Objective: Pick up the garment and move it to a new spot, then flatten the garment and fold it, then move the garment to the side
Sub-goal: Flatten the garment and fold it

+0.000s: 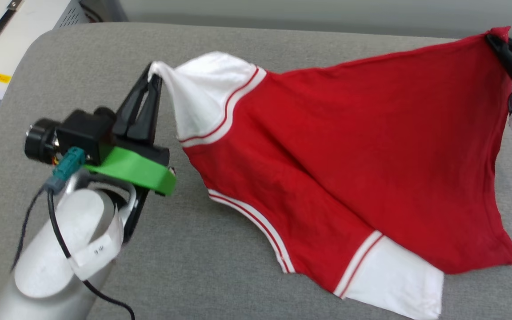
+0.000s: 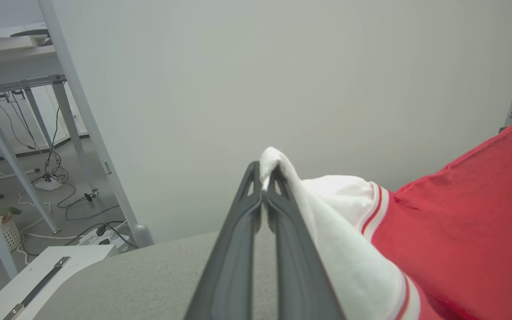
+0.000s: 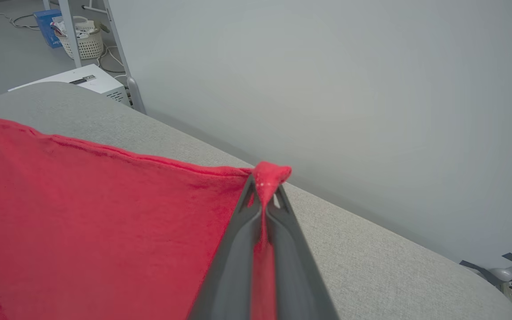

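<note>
Over the grey woven-fabric cushion top [image 1: 194, 253], holding up a red jersey-style T-shirt with white short sleeves and red-and-white striped trim [image 1: 349, 146], partly raised and partly trailing. Stretching it taut along the upper edge, and letting the rest sag toward the near side. Leaving the near white sleeve [image 1: 398, 280] lying on the cushion, with the curved striped collar [image 1: 256, 222] appearing to rest there too.

Running the shirt's long axis from left to right across the head view, sloping up and away toward the far right.

Pinching the tip of the far white sleeve [image 1: 202, 93] at the left end with the left gripper of two long dark fingers [image 1: 153, 78], both fingers pressing together on the cloth. Pinching a red corner of the hem [image 1: 499, 32] at the right end with the right gripper of matching dark fingers [image 1: 496, 43], likewise clamping on fabric and leaving a small red tuft poking past the tips.

Standing the two pincers well apart, one at each end of that axis, with the left arm the nearer. Judging the coming carry to hinge on this span: moving both arms together and holding the gap to avoid bunching or tearing free.
</note>
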